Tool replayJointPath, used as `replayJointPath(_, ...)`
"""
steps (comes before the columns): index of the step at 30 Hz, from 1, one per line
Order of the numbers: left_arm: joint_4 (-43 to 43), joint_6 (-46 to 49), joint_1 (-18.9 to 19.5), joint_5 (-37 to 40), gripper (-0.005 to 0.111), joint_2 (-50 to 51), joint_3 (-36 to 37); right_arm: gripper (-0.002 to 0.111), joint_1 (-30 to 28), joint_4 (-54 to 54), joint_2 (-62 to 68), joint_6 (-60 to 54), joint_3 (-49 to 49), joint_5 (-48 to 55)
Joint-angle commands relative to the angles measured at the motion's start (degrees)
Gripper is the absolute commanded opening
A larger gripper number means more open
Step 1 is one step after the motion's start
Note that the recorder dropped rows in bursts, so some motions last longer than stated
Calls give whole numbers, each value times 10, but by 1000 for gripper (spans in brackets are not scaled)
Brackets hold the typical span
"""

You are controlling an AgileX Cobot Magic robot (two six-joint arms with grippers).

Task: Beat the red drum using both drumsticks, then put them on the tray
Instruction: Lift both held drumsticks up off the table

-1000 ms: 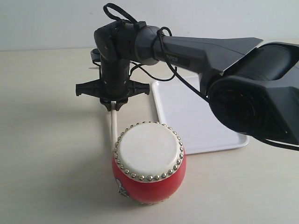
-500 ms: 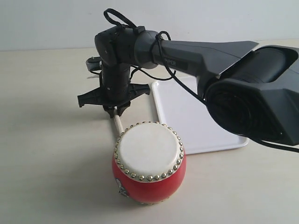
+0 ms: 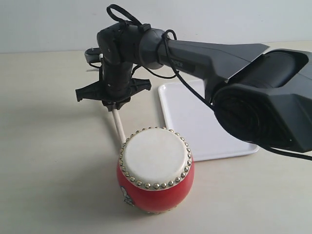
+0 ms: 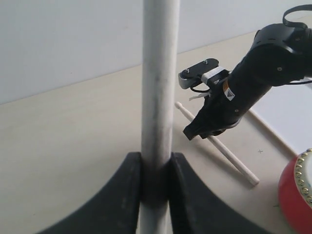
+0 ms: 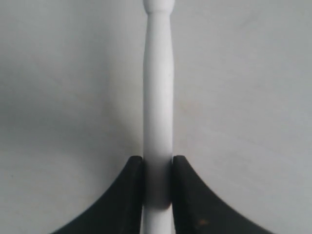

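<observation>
Red drum [image 3: 155, 171]: small and barrel-shaped, with a cream skin ringed by brass studs. It stands on the pale table at the lower centre of the exterior frame, and no stick is on the skin.
Right gripper [image 3: 114, 102]: upper left of centre, jaws narrow and clamped round a slim pale wooden drumstick [image 3: 117, 126]. The stick slants down toward the drum's far rim, which hides its lower end.
Left gripper [image 4: 157, 158]: outside the exterior frame. In its wrist view the jaws pinch the second pale wooden stick [image 4: 158, 87], which runs straight up the frame.
White plastic tray [image 3: 195, 122]: flat and rectangular, right of centre, just behind the drum.
Step in hand: probably readying the beat, with both sticks gripped.
Doing it well: raise the right stick until its end clears the studs. Aim for the middle of the skin and tap with short, light strokes, because a drum this small could slide or tip. Hold both sticks firmly so neither swivels, and bring the left stick in from its own side so the arms do not cross.
</observation>
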Motion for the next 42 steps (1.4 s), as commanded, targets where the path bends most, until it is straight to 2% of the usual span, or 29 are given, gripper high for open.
replayJointPath(1, 3, -2, -5, -6, 0, -1, 1, 7, -4, -6, 4, 0, -5, -8)
replayJointPath(5, 3, -2, -5, -6, 0, -1, 1, 9, -4, -8, 4, 0, -5, -5)
replayJointPath(11, 10, -2, -5, -7, 0, -1, 1, 26, -4, -15, 4, 0, -5, -5)
replayJointPath(15, 10, -2, -5, -7, 0, -1, 1, 26, -4, -22, 4, 0, -8, -3)
replayJointPath(18, 10, -2, -5, -7, 0, -1, 1, 27, -4, -25, 4, -3, -29, 27)
replayJointPath(23, 10, -2, -5, -7, 0, -1, 1, 35, -4, -27, 4, -36, -83, 135)
replayJointPath(28, 9, -2, -5, -5, 0, -1, 1, 36, -4, -5, 4, -77, -88, 135)
replayJointPath(37, 9, -2, -5, -5, 0, -1, 1, 36, -3, 0, 0, -82, -88, 135)
replayJointPath(42, 9, -2, -5, -1, 0, -1, 1, 36, -3, -12, -14, -82, -48, 135)
